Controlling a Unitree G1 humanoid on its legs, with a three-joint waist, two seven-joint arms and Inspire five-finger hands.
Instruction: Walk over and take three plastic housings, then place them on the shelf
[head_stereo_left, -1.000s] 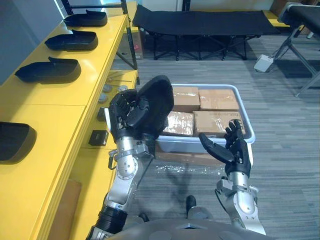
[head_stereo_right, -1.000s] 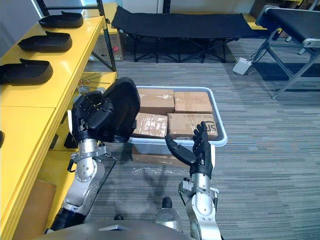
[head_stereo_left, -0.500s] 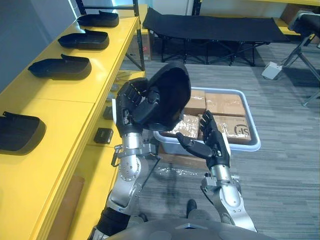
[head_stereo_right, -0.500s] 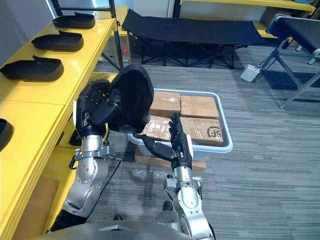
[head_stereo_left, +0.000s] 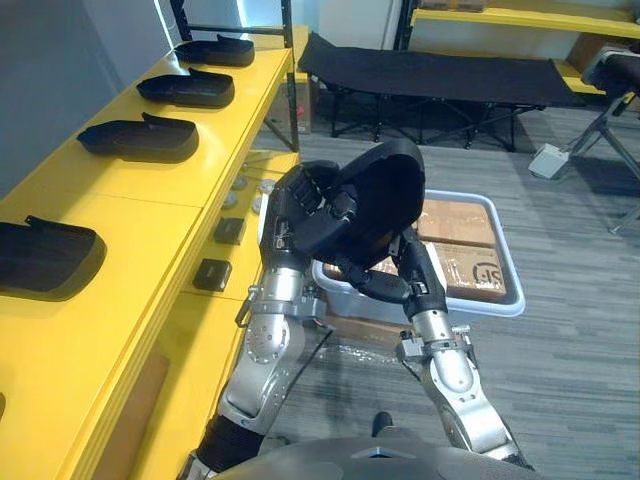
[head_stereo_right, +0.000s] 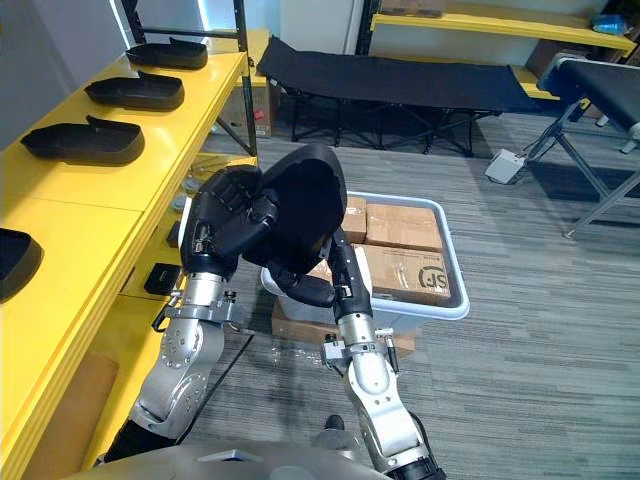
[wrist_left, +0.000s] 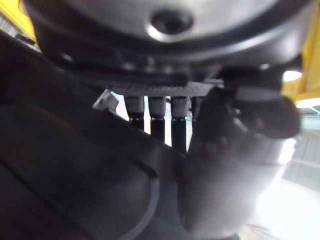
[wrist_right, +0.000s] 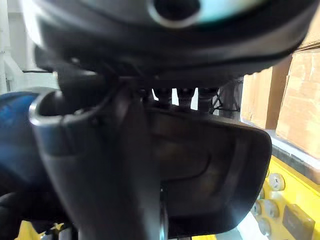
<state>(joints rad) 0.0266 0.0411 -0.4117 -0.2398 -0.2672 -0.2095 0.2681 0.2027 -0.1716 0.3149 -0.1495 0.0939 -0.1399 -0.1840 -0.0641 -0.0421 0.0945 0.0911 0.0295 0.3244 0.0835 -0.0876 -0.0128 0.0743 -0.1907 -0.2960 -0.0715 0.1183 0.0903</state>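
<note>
Here, left hand (head_stereo_left: 298, 205) fingers clasp a housing (head_stereo_left: 388, 190), right hand (head_stereo_right: 342, 278) seemingly straight-fingered, beside a yellow shelf (head_stereo_left: 135, 215) above grey carpet (head_stereo_left: 570, 360).

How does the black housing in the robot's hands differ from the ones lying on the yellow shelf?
The held housing is in the air, tipped on edge; the shelf housings lie flat, hollow side up. The held housing is gripped by the left robot hand with the right robot hand against its underside; the shelf housings are untouched. All are black, similarly rounded shells.
</note>
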